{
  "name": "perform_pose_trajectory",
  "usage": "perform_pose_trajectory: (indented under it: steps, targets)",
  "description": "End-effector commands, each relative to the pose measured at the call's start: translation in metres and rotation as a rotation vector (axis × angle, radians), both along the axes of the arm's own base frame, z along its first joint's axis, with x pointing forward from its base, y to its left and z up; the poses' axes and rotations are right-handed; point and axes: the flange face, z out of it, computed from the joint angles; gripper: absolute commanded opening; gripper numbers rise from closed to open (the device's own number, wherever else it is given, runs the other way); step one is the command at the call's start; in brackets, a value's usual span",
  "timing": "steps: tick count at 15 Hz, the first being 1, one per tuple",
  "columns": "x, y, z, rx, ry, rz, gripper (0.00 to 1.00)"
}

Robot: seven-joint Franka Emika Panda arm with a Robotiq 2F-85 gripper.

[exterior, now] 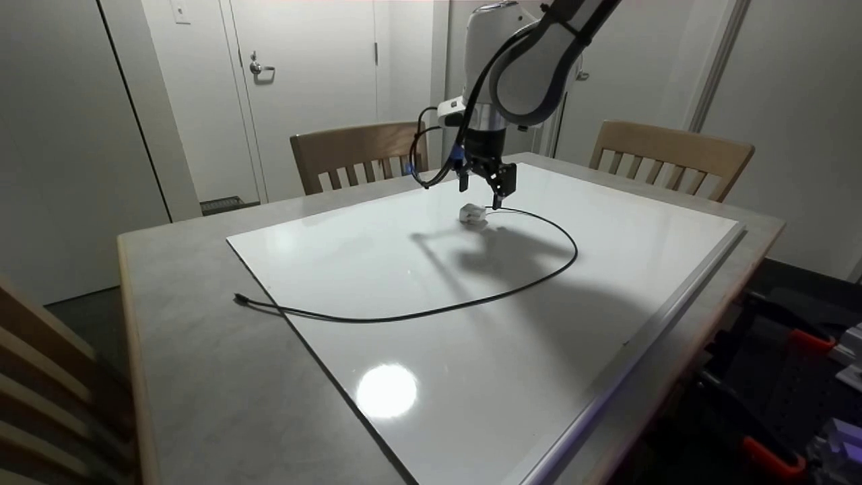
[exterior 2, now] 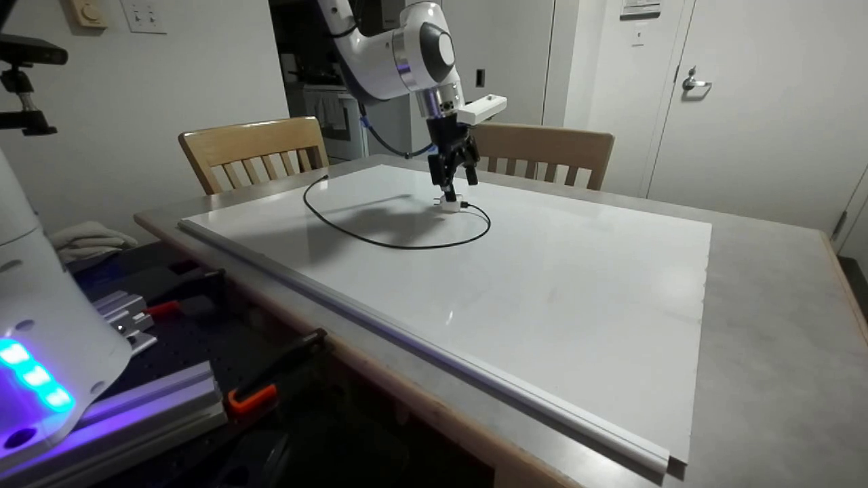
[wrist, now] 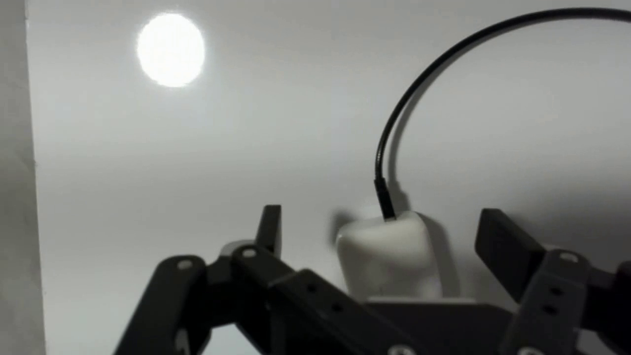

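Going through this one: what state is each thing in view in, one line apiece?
Adapter: lying on the whiteboard, prongs exposed.
Cable: one end plugged into the adapter, the other loose.
Tool: open, gripping nothing, close to the adapter.
Whiteboard: lying flat on the table.
Base lights: lit blue.
Lever-handled door: looks closed.

In an exterior view, a blond wooden chair (exterior 2: 254, 141) and a darker chair (exterior 2: 549, 146) stand behind the desk (exterior 2: 773, 318); beyond is a white door (exterior 2: 773, 129) with a lever handle (exterior 2: 694, 84); farther off, a stove (exterior 2: 350, 120).
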Motion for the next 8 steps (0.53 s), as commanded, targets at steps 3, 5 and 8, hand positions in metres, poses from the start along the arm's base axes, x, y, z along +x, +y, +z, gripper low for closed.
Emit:
perform_pose_trajectory:
  steps: [3,5,8]
  targets:
    - [-0.013,0.002,0.003,0.040,0.014,-0.032,1.00]
    - [-0.018,0.002,0.002,0.082,0.028,-0.056,1.00]
    - [-0.019,0.001,0.000,0.092,0.025,-0.093,1.00]
